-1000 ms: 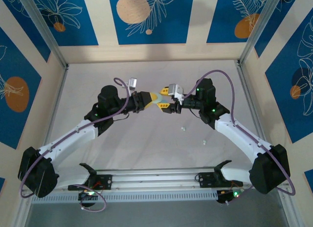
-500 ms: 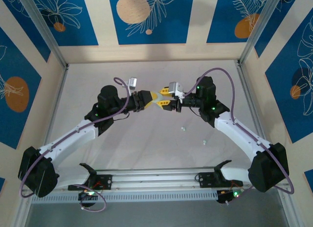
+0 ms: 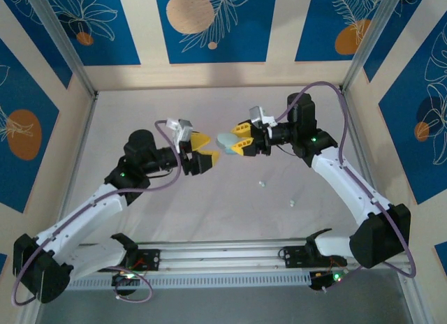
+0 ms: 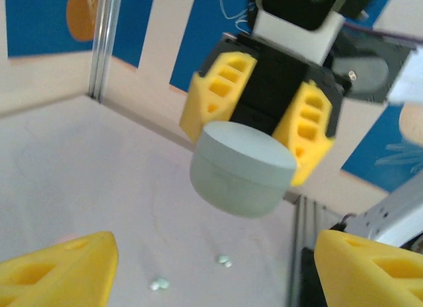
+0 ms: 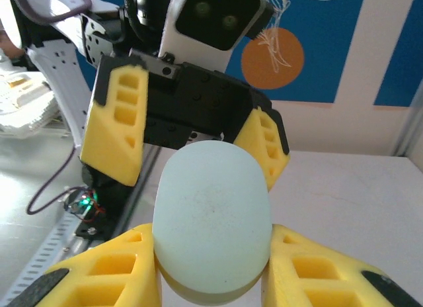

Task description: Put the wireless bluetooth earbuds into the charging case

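Fingers [image 3: 201, 140] of the left gripper [image 3: 207, 150] stand wide apart with nothing between them, just to the left of the charging case [image 3: 225, 140] in the top view and clear of it. From the left wrist camera, its own two yellow fingers [image 4: 61, 270] sit at the bottom corners, far apart, and the case [image 4: 242, 168] hangs in the air ahead of them, above the table [image 4: 79, 175].

The charging case is a pale blue oval, closed, and it is held off the table. The right gripper [image 3: 237, 139] clamps it from its right, one yellow finger on each long side. In the right wrist view the case [image 5: 211, 221] is squeezed between that gripper's own fingers [image 5: 109, 277], with the left gripper [image 5: 192, 141] just beyond the case, facing it with its jaws spread.

Two wireless bluetooth earbuds lie loose on the table, well apart from the case, on the side nearer the arm bases and to its right: one [image 3: 262, 183] closer to the case, the other [image 3: 291, 200] farther right. In the left wrist view they show as tiny pale bits [image 4: 158, 284] on the table below the case
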